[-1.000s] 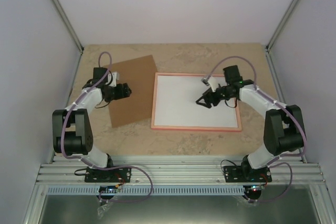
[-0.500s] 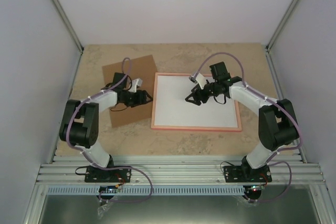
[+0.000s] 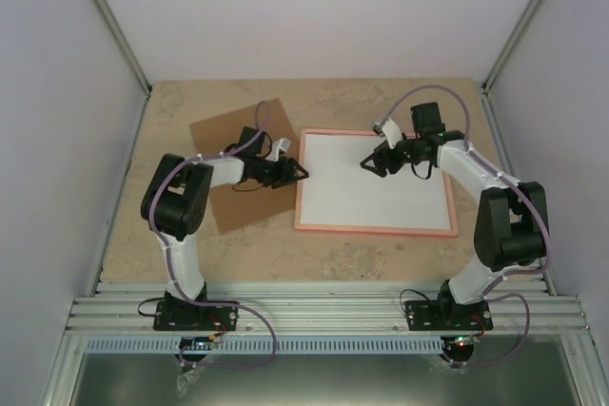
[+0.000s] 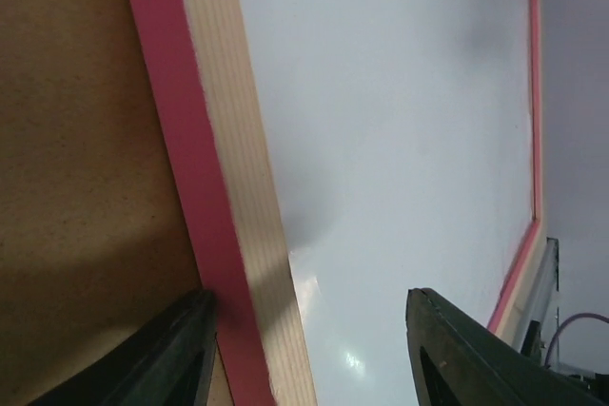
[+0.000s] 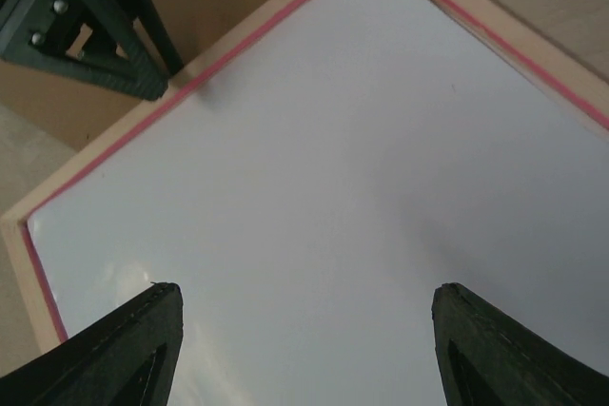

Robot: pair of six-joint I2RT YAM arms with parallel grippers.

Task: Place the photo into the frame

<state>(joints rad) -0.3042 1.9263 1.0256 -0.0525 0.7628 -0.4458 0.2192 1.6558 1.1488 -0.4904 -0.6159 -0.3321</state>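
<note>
Flat brown rectangular backing board [image 3: 217, 135] lies skewed on the left half of the beige stone-pattern tabletop [image 3: 381, 106]. Plain white enclosure walls [image 3: 314, 7] on three sides. Ribbed aluminium rail [image 3: 314, 316] along the near edge.

The photo [image 3: 381, 192] lies in the frame [image 3: 376, 229] on the counter [image 3: 333, 259]. The board [image 3: 221, 208] lies just beside the frame, at 9 o'clock.

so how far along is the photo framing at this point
Not done yet: a white sheet lies inside the pink frame, possibly the photo face down; no image shows. In hand: the left gripper is open astride the frame's left rail, the right gripper open above the sheet. Left: the brown board lies left of the frame, not on it.
</note>
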